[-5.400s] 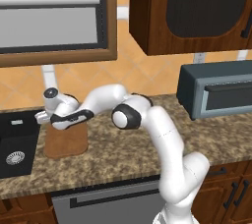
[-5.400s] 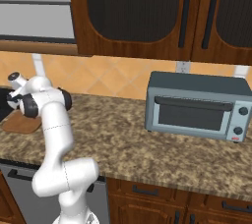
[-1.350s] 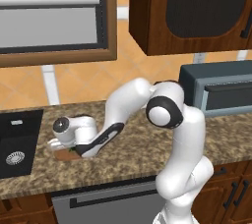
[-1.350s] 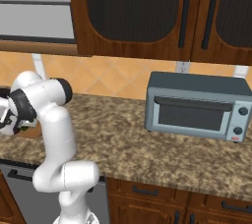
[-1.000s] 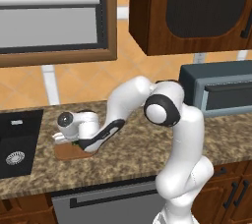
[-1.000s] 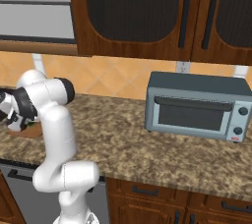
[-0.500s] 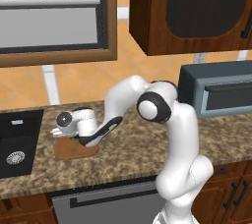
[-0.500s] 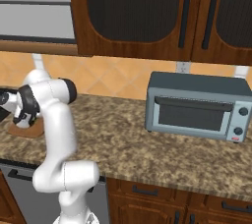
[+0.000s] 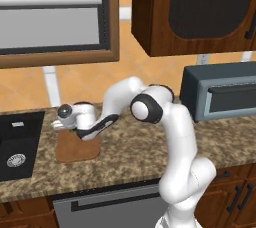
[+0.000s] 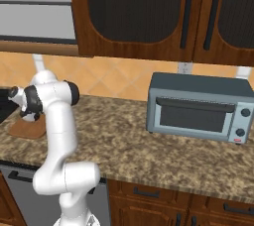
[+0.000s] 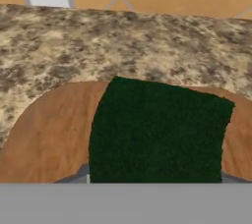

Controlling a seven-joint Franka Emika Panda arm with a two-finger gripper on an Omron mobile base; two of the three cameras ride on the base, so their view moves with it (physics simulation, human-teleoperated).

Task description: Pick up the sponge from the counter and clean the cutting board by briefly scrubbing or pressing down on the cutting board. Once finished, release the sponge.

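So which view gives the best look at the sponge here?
The hand view: the sponge shows large and dark green, lying over the cutting board with the counter beyond. In the left base view the hand covers that spot on the board, and in the right base view the arm stands in front of it.

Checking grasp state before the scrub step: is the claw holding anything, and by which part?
Looks like the sponge, sitting right at the claw over the cutting board. The fingertips are hidden by it, so the exact grip point cannot be told.
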